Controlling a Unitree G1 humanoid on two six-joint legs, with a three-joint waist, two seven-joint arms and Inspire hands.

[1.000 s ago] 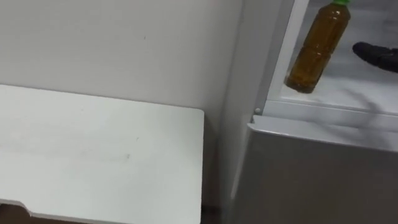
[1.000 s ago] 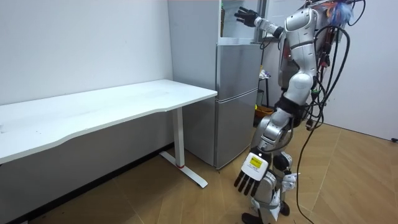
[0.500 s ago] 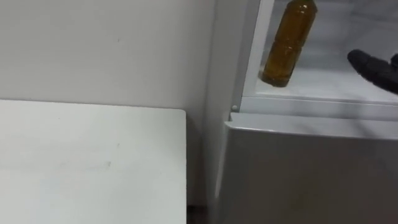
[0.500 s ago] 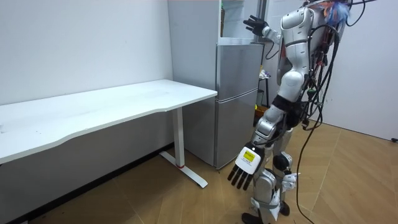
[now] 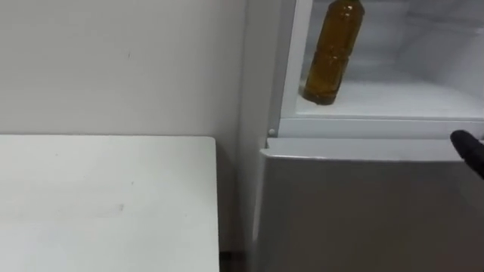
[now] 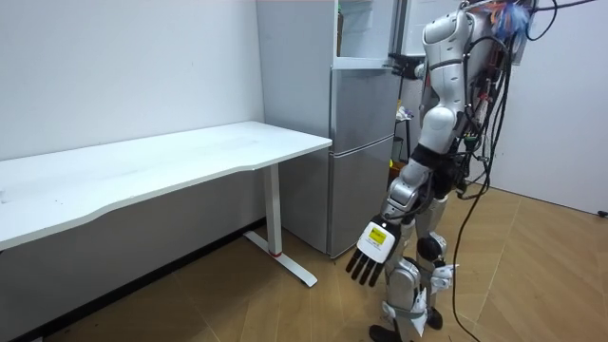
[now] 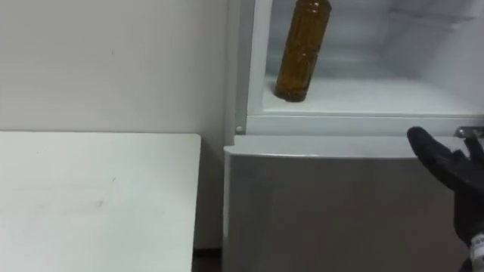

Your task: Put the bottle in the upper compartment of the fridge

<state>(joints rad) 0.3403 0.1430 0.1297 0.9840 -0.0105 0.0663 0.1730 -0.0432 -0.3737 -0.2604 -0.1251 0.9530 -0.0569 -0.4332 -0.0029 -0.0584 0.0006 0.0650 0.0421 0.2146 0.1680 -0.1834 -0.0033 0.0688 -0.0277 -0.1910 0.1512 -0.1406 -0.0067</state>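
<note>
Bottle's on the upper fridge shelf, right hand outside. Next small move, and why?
Probably use the right hand to close the upper compartment. The bottle stands upright on its floor, touched by nothing. The right hand is open, outside, in front of the lower door's top edge. The left hand hangs open by the leg.

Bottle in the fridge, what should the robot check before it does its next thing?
1. Bottle stands upright inside the upper fridge: ok.
2. Right hand open, outside the upper fridge, apart from the bottle: ok.
3. Left hand hangs open at the robot's side, holding nothing: ok.
4. Bottle far enough back from the front edge for closing: cannot tell.
5. Upper fridge closed: not ok, it stands open.
6. Lower fridge door shut: ok.
</note>
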